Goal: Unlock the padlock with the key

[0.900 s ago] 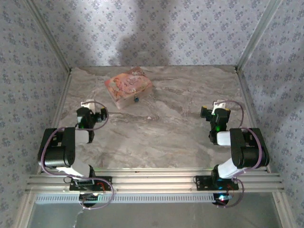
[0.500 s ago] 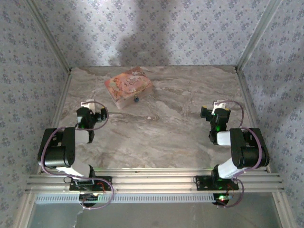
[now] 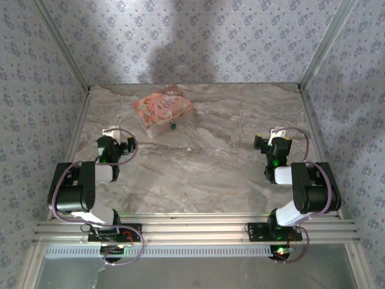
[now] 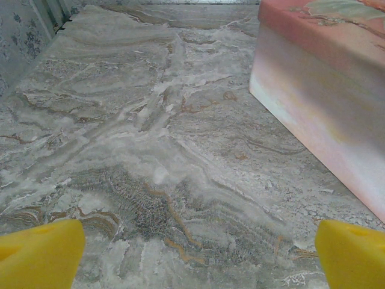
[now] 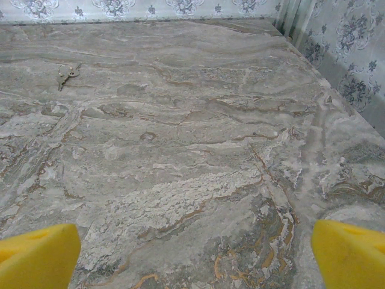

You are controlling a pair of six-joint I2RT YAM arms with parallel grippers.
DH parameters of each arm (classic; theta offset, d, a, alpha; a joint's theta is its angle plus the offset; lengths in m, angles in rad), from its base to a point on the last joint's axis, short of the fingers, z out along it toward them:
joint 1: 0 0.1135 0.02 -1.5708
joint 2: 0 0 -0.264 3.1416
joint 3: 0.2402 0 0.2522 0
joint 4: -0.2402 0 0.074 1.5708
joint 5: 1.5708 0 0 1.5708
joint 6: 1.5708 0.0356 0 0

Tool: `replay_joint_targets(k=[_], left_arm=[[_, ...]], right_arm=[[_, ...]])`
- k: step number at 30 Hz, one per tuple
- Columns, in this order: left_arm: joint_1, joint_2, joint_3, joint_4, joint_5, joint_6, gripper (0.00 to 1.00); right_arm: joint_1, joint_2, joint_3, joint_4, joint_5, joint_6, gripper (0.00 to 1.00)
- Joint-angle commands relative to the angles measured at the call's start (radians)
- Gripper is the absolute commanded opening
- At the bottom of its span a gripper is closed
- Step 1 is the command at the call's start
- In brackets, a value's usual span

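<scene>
The key point(image 5: 67, 72) lies upper left, well ahead of the wide-open empty right tool point(image 5: 192, 259), while the equally open, empty left tool point(image 4: 192, 256) is nearer the padlock point(image 3: 172, 126).

**Black joints, white links, yellow tips**

Both arms share one build. The left arm point(image 3: 81, 186) and the right arm point(image 3: 307, 192) have bulky black joint housings joined by smooth white link segments. A lilac cable point(image 3: 55, 195) loops along the left arm, and a matching one curves around the right. A green light point(image 3: 275, 161) glows on the right forearm. Each arm ends in a black wrist block with a white cap. The left gripper point(image 4: 195, 253) has bright yellow, rounded fingertips point(image 4: 39, 253), and the right gripper point(image 5: 192, 253) has the same yellow tips.
</scene>
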Motion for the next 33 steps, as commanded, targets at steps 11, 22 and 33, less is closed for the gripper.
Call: replay_joint_targets(k=[11, 22, 33], left_arm=[[0.001, 0.000, 0.015, 0.001, 0.018, -0.012, 0.98], [0.001, -0.033, 0.061, -0.105, 0.055, 0.003, 0.98], [0.022, -0.018, 0.463, -0.676, 0.143, -0.287, 0.93]], right_arm=[[-0.001, 0.003, 0.009, -0.007, 0.010, -0.009, 1.00], [0.001, -0.017, 0.021, -0.045, -0.035, -0.027, 1.00], [0.041, -0.113, 0.430, -0.794, -0.082, 0.138, 1.00]])
